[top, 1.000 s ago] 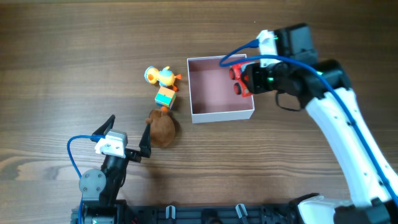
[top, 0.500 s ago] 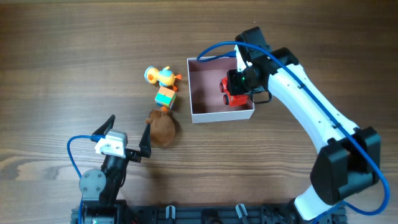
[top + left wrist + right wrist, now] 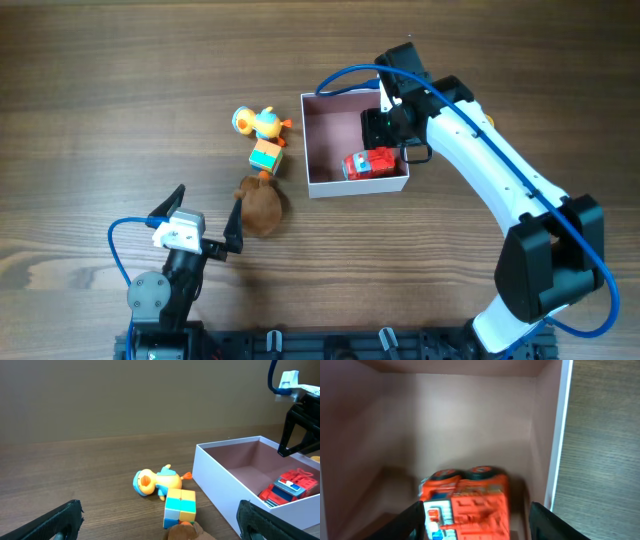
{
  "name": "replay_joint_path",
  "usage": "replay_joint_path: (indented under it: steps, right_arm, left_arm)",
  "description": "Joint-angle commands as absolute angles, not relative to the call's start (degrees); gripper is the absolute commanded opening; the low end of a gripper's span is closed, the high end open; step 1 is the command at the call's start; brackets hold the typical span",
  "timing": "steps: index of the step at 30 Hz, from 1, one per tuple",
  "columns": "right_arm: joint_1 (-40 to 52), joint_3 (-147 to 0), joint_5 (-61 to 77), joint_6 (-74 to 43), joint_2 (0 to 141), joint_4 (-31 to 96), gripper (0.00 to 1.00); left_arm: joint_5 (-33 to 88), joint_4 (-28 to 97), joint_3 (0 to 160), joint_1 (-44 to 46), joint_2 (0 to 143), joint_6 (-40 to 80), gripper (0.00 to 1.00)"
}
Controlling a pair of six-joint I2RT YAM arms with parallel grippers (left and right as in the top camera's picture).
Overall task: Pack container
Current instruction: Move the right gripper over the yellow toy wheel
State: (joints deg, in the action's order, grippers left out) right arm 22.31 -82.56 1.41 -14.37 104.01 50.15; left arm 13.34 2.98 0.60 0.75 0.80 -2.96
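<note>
Container (image 3: pixel 330 135) right of centre on worktop (image 3: pixel 120 90), walls square to worktop edges. Red truck (image 3: pixel 369 164) inside, tucked in near-right corner close to front wall; pink floor beyond it bare. Right gripper (image 3: pixel 384 128) over truck, jaws spread, gripping nothing. Duck (image 3: pixel 262 122), cube (image 3: pixel 265 157), brown plush (image 3: pixel 261 209) strung outside, just beside container's other side wall. Left gripper (image 3: pixel 205 218) raised near front edge, jaws wide apart, plush just beside one finger. Left wrist view alone: wall height. Right wrist view: truck blurred, dark wheels showing.

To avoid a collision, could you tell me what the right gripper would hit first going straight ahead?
The right gripper would likely meet the red toy truck first, in the box; depth is unclear.
</note>
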Motion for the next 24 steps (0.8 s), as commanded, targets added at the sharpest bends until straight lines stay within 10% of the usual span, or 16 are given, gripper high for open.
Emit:
replay_joint_path:
  steps: [1, 6, 24]
  right_arm:
    - [22.4, -86.8, -0.2, -10.4, 103.9, 51.0, 0.7]
    - [18.9, -100.7, -0.5, -6.1, 101.6, 56.5, 1.0]
    - [-9.6, -99.7, 0.1, -3.3, 104.1, 70.3, 1.0]
  left_arm:
    - [13.2, 3.2, 0.3, 0.9, 0.4, -3.9, 1.0]
    - [13.2, 3.2, 0.3, 0.9, 0.4, -3.9, 1.0]
    - [13.2, 3.2, 0.3, 0.9, 0.4, -3.9, 1.0]
